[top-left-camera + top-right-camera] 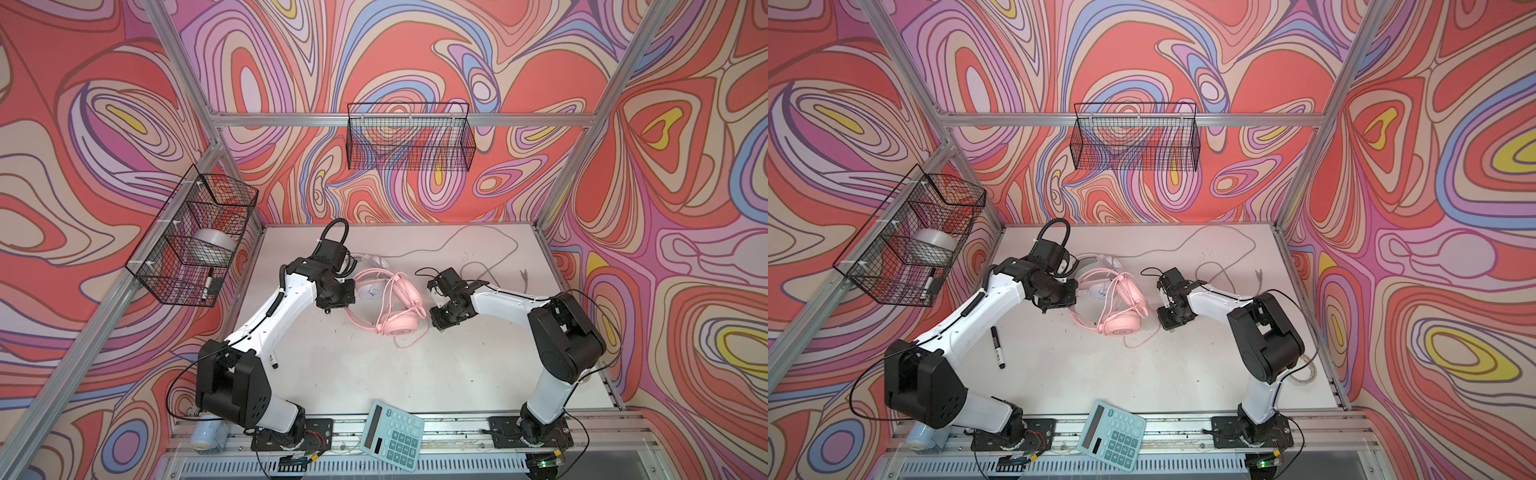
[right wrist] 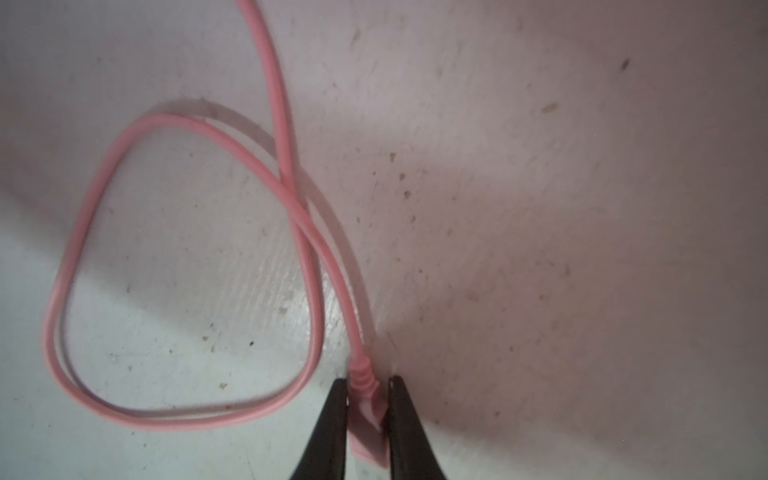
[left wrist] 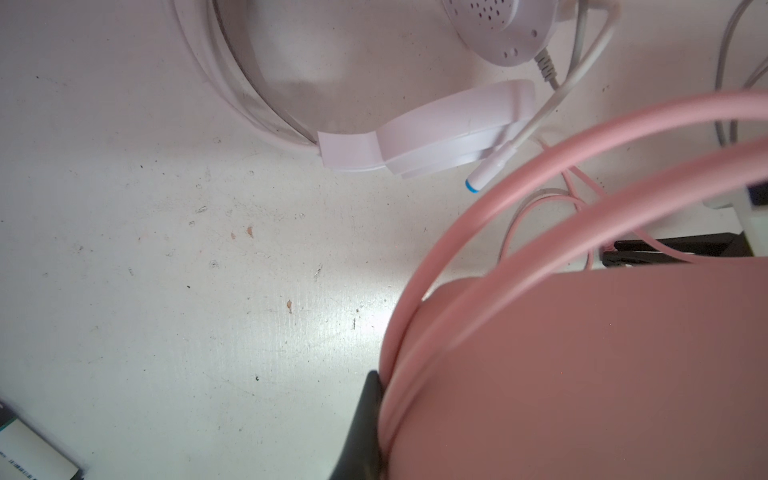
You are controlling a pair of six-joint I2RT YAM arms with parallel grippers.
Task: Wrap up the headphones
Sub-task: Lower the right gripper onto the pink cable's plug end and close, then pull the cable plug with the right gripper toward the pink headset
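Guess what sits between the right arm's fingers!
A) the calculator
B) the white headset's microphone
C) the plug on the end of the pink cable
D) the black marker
C: in the right wrist view the pink cable's plug lies right between the two black fingers, one on each side of it.

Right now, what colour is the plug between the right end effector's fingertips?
Pink: the plug matches its cable. Best in the right wrist view.

White headset (image 1: 371,292) mostly hidden behind left arm (image 1: 266,316); marker (image 1: 273,364) nearly all under it too. Pink ear cup (image 3: 582,374) blurred, cut by frame edge. Pink plug (image 2: 365,407) tip cut off.
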